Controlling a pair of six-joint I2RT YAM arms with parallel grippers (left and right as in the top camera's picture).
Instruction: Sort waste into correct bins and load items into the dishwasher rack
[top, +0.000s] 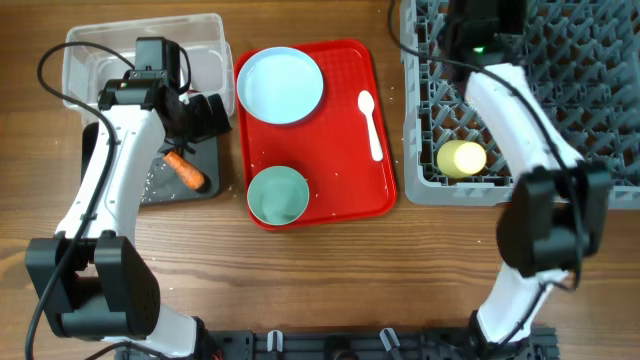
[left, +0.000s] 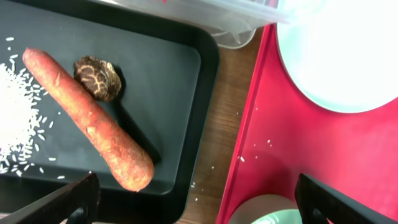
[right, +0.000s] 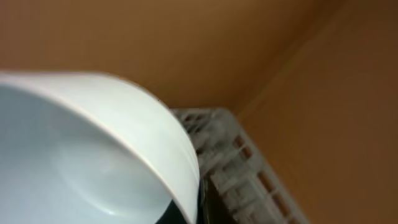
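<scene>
1. The right gripper (top: 478, 28) hangs over the far left part of the dishwasher rack (top: 560, 90). It seems to be pinching a tilted pale-blue bowl (right: 93, 155), though the bowl hides its fingers.
2. The rack's pegs lie just below and beside that bowl, so setting it down likely means going straight down.
3. The left gripper (left: 199, 205) is spread and empty, over the edge between the black tray (left: 155, 68) and the red tray (left: 280, 137). The mint-green bowl (top: 277, 194) lies near-right of it, closer to this arm.
</scene>
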